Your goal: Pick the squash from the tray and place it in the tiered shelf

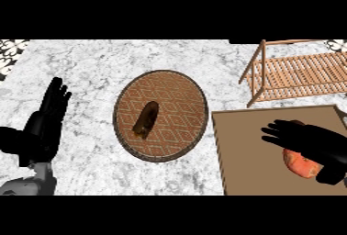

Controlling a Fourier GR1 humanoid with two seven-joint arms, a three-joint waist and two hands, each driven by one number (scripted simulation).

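Observation:
An orange squash [300,166] lies on the flat brown tray [249,156] at the lower right. My right hand [308,142] is over it, covering its upper part, fingers stretched out toward the left and not curled round it. I cannot tell whether the hand touches it. The wooden tiered shelf [301,73] with slatted boards stands at the upper right, just behind the tray. My left hand [44,121] rests open at the left edge, fingers up.
A round woven brown plate [180,89] lies on the marble counter's middle, left of the tray, with a dark brown oblong item [146,119] on it. Bare marble lies between the plate and my left hand.

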